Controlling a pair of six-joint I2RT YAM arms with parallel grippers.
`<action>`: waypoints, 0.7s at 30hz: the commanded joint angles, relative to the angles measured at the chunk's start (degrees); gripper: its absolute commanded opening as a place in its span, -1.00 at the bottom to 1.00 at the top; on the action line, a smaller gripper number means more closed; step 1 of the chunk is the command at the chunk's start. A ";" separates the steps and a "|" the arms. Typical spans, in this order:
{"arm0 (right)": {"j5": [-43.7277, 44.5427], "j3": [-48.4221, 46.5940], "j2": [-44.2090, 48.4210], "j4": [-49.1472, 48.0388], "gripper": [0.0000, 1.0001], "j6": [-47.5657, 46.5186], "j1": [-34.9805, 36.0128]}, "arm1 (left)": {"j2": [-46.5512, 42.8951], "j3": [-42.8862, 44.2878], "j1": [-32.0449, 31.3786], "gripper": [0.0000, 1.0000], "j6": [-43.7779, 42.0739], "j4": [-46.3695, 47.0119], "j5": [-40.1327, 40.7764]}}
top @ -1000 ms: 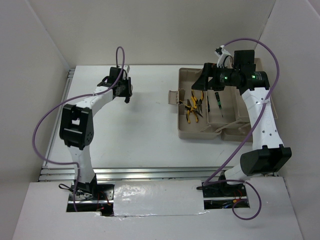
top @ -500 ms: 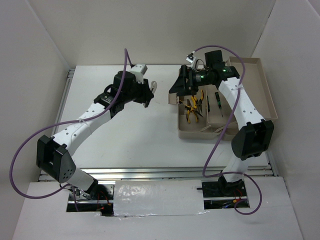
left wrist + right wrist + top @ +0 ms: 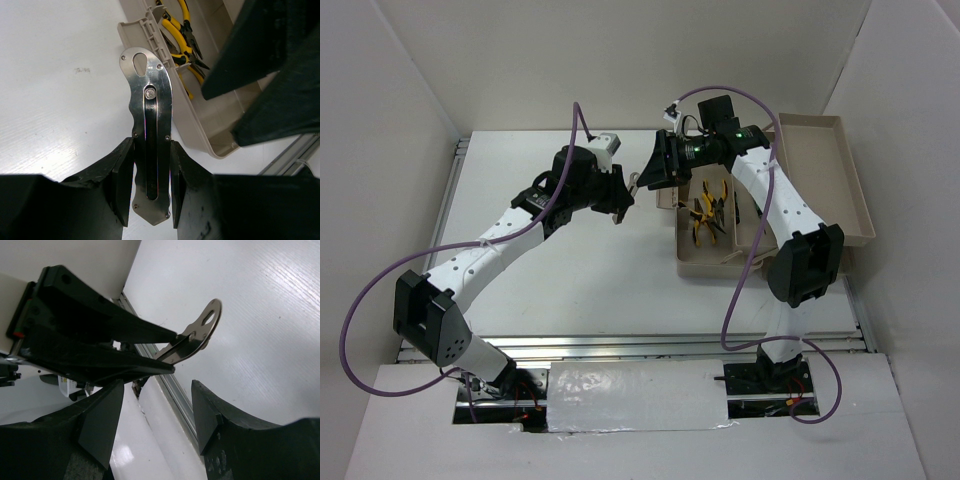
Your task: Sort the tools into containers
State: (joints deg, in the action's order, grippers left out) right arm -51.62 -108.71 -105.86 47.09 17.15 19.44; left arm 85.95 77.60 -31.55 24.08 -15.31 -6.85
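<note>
Item: flat grey metal piece (image 3: 149, 85), pinched at its lower end by left gripper (image 3: 151, 150), held aloft beside toolbox (image 3: 720, 268) edge. Right gripper (image 3: 157, 390): spread, empty, facing the piece. Risk: a mistimed handover, where early release drops it onto surface (image 3: 570, 270).

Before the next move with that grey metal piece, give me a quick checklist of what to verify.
1. The left gripper is clamped on the grey metal piece: ok.
2. The piece's free end sticks out past that grip: ok.
3. The right gripper has its jaws apart with nothing in them: ok.
4. The piece sits between the right jaws: not ok, it lies ahead of them.
5. The toolbox is open, with the pliers lying inside: ok.
</note>
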 commanded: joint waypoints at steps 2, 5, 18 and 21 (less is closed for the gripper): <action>0.11 -1.77 -1.89 -1.83 0.26 0.78 -0.28 | -1.14 3.52 0.09 -1.00 2.03 1.34 -2.99; -1.91 -0.63 -2.50 -2.79 0.20 1.57 -0.28 | -1.14 4.05 0.09 -1.00 2.38 1.25 -3.61; -4.72 -1.42 -5.23 -4.02 0.05 2.98 -0.28 | -0.35 4.14 -1.23 -1.00 2.47 1.95 -6.24; -5.60 -1.07 -5.14 -4.46 -0.05 3.24 -0.28 | 0.00 4.40 -1.23 -1.00 2.38 2.04 -6.77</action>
State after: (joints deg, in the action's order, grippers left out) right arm -54.41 -108.60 -111.04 45.82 19.86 19.25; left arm 85.97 79.20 -32.53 25.85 -16.29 -11.90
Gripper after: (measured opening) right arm 0.487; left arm 0.415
